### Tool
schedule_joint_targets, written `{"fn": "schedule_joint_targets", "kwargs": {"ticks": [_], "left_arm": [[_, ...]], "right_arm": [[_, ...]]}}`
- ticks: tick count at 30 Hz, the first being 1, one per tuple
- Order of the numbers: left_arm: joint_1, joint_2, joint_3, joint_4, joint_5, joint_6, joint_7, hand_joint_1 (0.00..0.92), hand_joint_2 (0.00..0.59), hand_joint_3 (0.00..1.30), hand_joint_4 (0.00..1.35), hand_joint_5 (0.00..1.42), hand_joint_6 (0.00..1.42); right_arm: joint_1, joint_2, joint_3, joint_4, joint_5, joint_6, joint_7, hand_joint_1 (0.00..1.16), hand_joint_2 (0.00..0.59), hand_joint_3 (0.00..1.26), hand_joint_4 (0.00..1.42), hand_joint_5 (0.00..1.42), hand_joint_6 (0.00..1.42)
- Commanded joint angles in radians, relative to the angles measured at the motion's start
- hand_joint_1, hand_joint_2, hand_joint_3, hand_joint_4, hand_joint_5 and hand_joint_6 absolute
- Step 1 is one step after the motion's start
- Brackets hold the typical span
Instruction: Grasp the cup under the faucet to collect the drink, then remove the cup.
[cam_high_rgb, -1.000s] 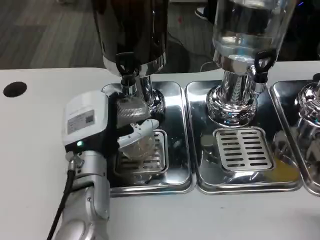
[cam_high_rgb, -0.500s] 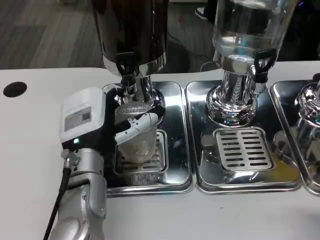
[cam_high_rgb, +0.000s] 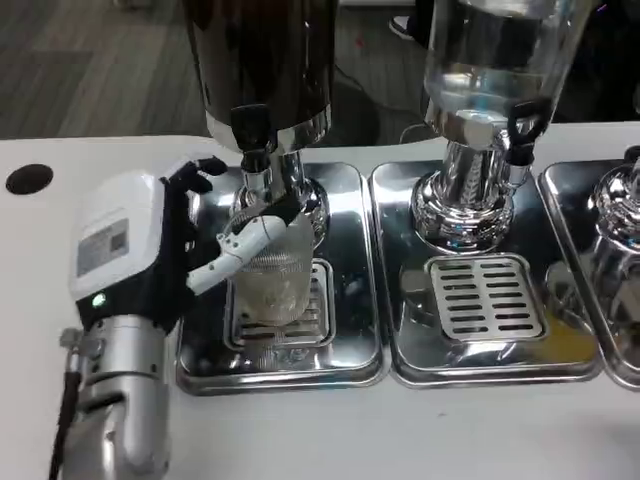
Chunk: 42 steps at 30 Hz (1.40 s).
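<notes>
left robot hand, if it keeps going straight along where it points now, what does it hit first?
The dispenser's tap: the left robot hand points at it, above the clear cup. Behind it stands the dispenser's chrome pillar, though depth is hard to judge.

White table (cam_high_rgb: 60, 400), dark round hole (cam_high_rgb: 28, 179) near its far left edge. Directly on it, side by side: left steel drip tray (cam_high_rgb: 350, 350), middle drip tray (cam_high_rgb: 570, 365), third tray (cam_high_rgb: 625, 370) at the right edge.
</notes>
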Motion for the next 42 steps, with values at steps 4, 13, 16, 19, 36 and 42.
{"fn": "schedule_joint_targets", "kwargs": {"ticks": [4,13,16,19,36,42], "left_arm": [[0.059,-0.005,0.074,-0.179,-0.069,-0.108,0.006,0.0,0.026,0.36,0.34,0.74,0.88],[-0.015,-0.053,0.049,-0.213,-0.116,-0.085,-0.098,0.0,0.029,0.31,0.26,0.78,0.91],[-0.023,-0.068,0.036,-0.209,-0.1,-0.075,-0.112,0.0,0.029,0.31,0.27,0.8,0.92],[-0.033,-0.087,0.022,-0.198,-0.099,-0.059,-0.127,0.0,0.033,0.34,0.3,0.81,0.94],[0.014,-0.095,0.015,-0.24,-0.074,-0.066,-0.12,0.0,0.039,0.55,0.57,0.93,1.03],[0.063,-0.088,0.017,-0.244,-0.085,-0.082,-0.118,0.0,0.044,0.56,0.58,0.93,1.03]], "right_arm": [[-0.007,0.005,0.013,-0.022,-0.014,0.024,0.0,0.5,0.369,0.18,0.05,0.05,0.02],[0.001,0.008,0.004,-0.029,-0.011,0.014,-0.006,0.5,0.369,0.18,0.05,0.05,0.01],[0.002,0.003,-0.006,-0.028,-0.005,0.014,-0.007,0.5,0.369,0.18,0.05,0.05,0.01],[0.008,-0.001,-0.016,-0.031,0.008,0.009,-0.003,0.51,0.369,0.18,0.05,0.05,0.01],[0.005,0.002,-0.008,-0.021,0.023,0.002,0.004,0.51,0.369,0.17,0.04,0.05,0.02],[0.005,0.005,-0.006,-0.029,0.027,0.006,0.004,0.51,0.369,0.17,0.04,0.05,0.02]]}}
